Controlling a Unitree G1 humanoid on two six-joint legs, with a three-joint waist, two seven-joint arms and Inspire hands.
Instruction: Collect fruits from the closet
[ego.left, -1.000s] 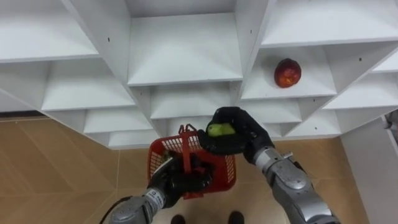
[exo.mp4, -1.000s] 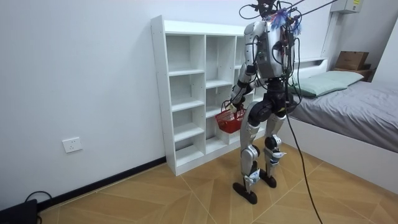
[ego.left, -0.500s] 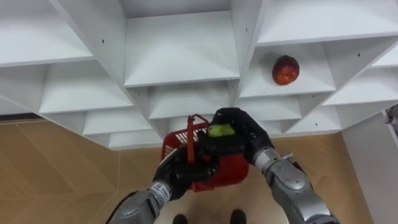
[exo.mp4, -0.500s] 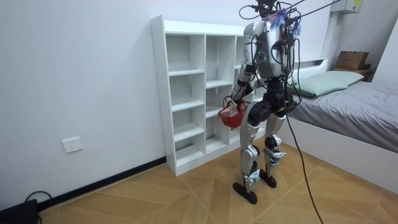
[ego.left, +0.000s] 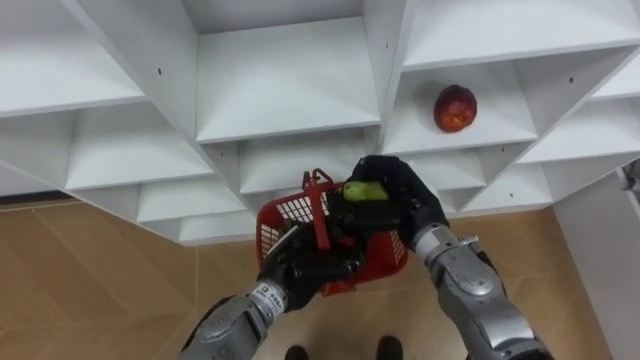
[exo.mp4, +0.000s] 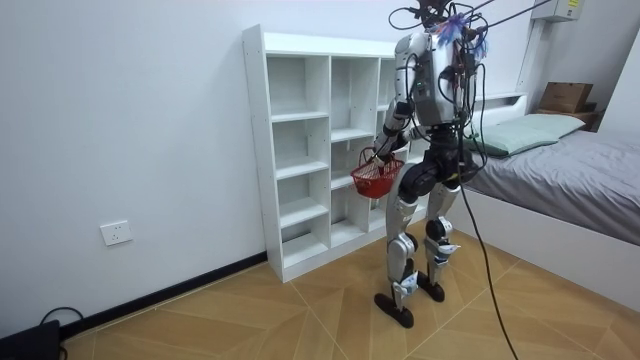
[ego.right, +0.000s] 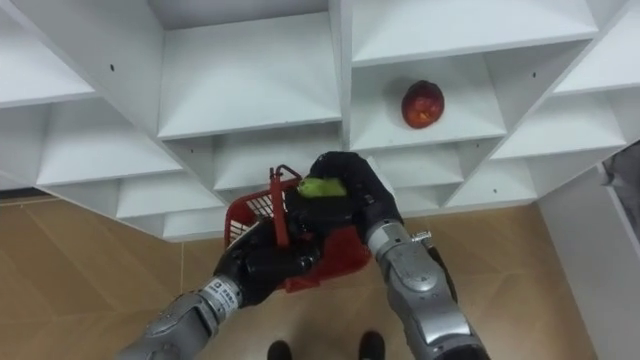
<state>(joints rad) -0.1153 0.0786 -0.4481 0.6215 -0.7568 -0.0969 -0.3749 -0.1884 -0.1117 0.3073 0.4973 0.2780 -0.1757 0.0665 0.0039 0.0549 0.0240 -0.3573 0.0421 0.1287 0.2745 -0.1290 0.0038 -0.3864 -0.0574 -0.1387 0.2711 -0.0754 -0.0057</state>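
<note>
Green fruit (ego.left: 362, 190) at red basket (ego.left: 282, 213)

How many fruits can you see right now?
2. A green fruit is in the right hand, at the basket; a red fruit lies on a closet shelf to the upper right. The basket's inside is mostly hidden, so more may be in it.
</note>
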